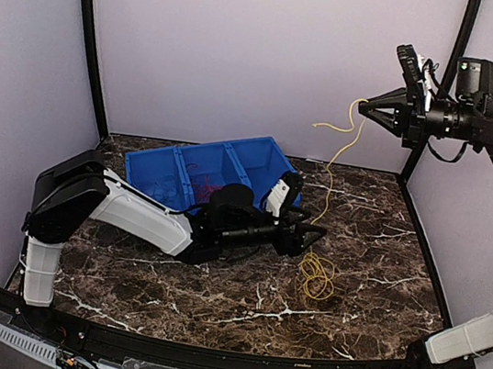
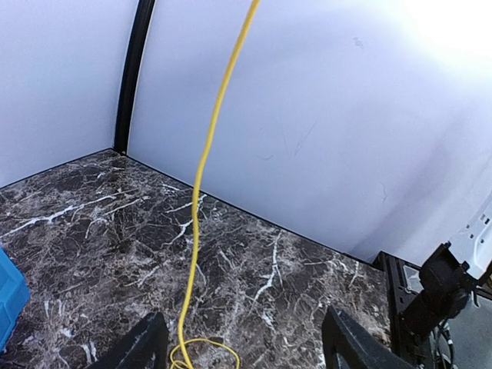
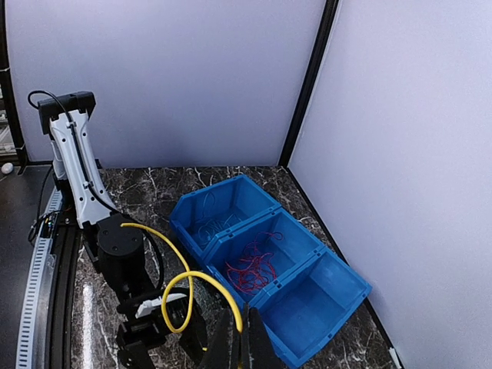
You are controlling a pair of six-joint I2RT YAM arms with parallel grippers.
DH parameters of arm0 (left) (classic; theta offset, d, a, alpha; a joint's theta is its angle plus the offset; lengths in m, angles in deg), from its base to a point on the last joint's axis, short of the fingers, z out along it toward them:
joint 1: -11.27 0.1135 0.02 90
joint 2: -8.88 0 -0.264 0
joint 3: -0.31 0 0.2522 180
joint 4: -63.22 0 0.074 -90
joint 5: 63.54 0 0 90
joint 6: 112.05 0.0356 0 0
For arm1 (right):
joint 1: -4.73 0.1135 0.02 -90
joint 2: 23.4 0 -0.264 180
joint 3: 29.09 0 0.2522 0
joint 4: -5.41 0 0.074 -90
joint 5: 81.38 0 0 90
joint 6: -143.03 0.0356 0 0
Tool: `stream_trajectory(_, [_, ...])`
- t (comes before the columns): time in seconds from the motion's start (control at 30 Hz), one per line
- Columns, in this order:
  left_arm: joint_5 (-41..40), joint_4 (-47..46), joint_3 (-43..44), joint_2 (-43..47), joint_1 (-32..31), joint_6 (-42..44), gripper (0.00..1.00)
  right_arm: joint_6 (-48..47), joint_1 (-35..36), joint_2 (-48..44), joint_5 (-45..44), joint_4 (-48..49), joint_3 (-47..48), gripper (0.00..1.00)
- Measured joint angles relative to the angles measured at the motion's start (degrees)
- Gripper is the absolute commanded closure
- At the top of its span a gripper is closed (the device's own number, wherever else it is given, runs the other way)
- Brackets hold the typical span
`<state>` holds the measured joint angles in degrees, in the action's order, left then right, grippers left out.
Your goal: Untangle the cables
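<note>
Yellow cable [image 2: 201,163] pinched high in the clenched right gripper [image 1: 362,108], hanging down to a loose coil on the dark marble table [image 1: 211,300]. Left gripper [image 2: 242,350] low beside that coil, spread wide, the strand between its fingers [image 2: 350,346], ungripped. Red cables [image 3: 250,269] in the blue bin's [image 3: 323,311] middle compartment. Pale lilac walls around.
</note>
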<state>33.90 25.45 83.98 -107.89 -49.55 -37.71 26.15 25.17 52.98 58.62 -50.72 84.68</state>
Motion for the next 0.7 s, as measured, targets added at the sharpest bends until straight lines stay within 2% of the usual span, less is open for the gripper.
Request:
stream_trajectory(0.1, [-1.51,1.07,4.70,-4.26,0.00,0.02,0.38,0.20,0.31,0.00,0.22,0.02,-0.17,1.00])
stream_trajectory(0.17, [-2.36,1.57,7.69,-7.34,0.00,0.20,0.47,0.46,0.42,-0.02,0.42,0.04,-0.17,1.00])
stream_trajectory(0.27, [-2.49,1.86,11.45,-11.61,0.07,0.42,0.52,1.16,0.52,0.13,0.81,-0.31,0.94,1.00])
stream_trajectory(0.43, [-0.55,0.33,14.19,-17.70,0.13,-0.17,0.65,3.63,-0.15,2.80,1.29,-0.96,12.98,1.00])
stream_trajectory(0.53, [1.44,0.13,16.52,-21.24,0.13,-0.61,0.68,5.20,-2.54,3.96,1.53,-0.31,21.88,1.00])
stream_trajectory(0.7, [3.89,0.68,19.21,-24.98,0.13,-1.46,0.69,7.37,-4.13,4.72,2.36,1.84,30.18,1.00])
